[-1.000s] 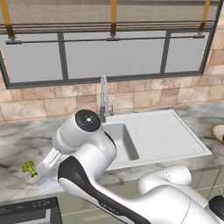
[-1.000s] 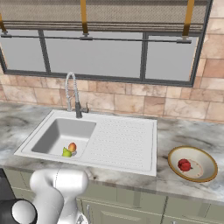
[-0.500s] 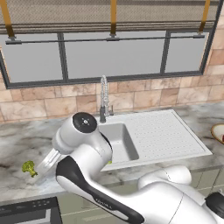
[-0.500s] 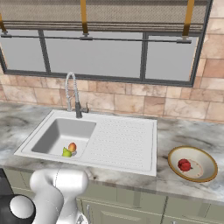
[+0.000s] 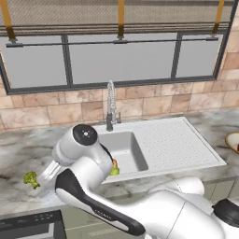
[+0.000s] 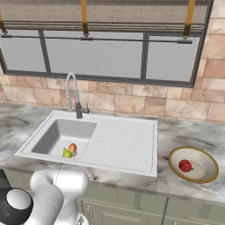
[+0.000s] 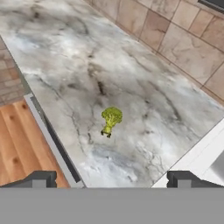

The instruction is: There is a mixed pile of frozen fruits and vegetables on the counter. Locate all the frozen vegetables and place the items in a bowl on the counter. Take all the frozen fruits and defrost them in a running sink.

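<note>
Gripper [image 7: 109,178] hovers spread wide above the broccoli [image 7: 111,119], lying alone on the tabletop [image 7: 131,65] (near its front edge); a clumsy descent could nudge it off.

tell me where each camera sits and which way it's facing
Left base view: behind the arm's left, facing the sink and broccoli; white arm in front.
Right base view: behind its right, facing the same sink, plus the bowl; arm at lower left.
Hand view: on the hand, looking down at the broccoli on the counter; fingertips apart.
</note>
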